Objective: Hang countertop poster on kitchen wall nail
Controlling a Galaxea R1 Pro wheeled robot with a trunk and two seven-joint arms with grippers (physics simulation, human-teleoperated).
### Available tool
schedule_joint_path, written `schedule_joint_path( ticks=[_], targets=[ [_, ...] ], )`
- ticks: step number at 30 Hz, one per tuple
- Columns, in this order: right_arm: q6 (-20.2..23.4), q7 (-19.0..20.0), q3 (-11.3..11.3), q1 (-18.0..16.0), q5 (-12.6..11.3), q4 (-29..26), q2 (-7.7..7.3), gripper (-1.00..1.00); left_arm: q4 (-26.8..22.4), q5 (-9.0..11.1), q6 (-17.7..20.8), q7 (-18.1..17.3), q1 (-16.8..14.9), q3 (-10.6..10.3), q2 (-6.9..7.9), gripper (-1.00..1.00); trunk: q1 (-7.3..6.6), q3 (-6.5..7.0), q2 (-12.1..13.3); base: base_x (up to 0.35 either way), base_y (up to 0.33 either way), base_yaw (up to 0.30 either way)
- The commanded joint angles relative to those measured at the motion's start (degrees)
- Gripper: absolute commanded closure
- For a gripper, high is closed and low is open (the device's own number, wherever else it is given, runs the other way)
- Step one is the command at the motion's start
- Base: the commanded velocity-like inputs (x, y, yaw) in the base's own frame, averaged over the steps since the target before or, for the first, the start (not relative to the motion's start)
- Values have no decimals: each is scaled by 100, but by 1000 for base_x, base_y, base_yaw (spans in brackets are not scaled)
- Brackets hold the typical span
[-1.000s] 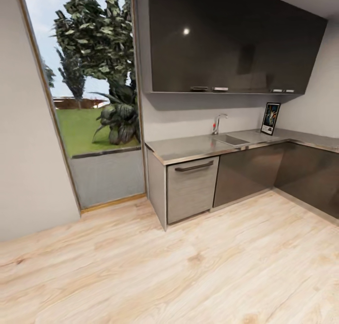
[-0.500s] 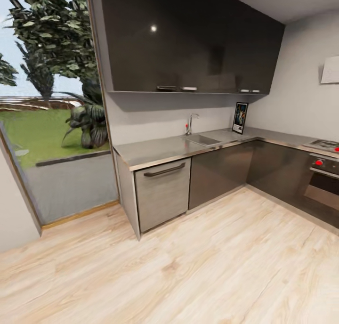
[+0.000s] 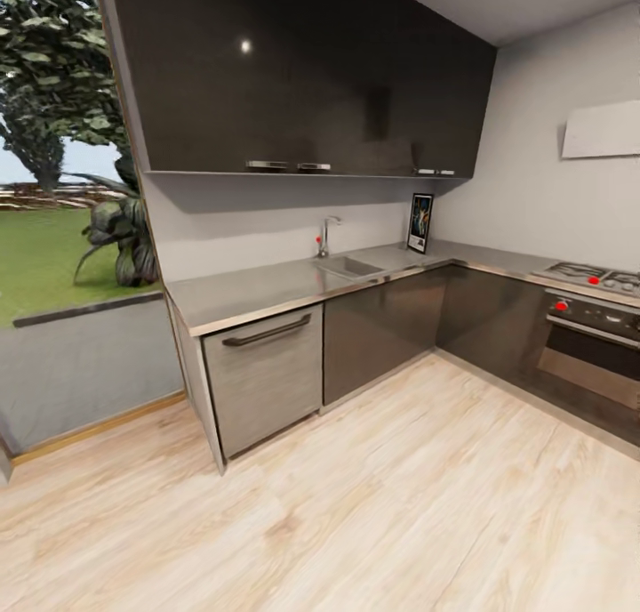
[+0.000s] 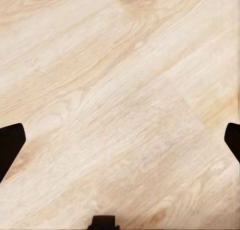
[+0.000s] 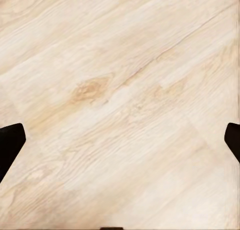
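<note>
A home kitchen is shown: an L-shaped grey countertop (image 3: 267, 287) with an inset sink (image 3: 348, 266), glossy black upper cabinets (image 3: 302, 69) above it, an oven (image 3: 587, 350) built in below its far arm.

I see a light wood floor (image 3: 400, 505), glossy black upper cabs (image 3: 302, 69) w/ a light glint, grey walls (image 3: 533, 194), big window (image 3: 53, 194) onto lawn & trees, oven (image 3: 591, 345) at the right, dishwasher (image 3: 262, 376) under the sink run.

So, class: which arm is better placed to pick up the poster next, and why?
Neither yet. The poster stands upright in the far corner of the countertop. Both tools, left and right, hang open over wooden floor. Slight edge: right.
</note>
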Motion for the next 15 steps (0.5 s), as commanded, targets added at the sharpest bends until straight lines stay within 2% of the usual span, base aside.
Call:
schedule_joint_path(
  ticks=[1,15],
  targets=[
    [-19,-1,-1,-3,-3,8,-2,-100,-8,-5,-8,2,2,6,-2,-100,2,-5,-3,237,-265,-11],
    [-18,-1,3,-8,0,56,-8,-100,-7,-8,-8,2,2,6,7,-100,2,-5,-3,243,-259,-2]
  ],
)
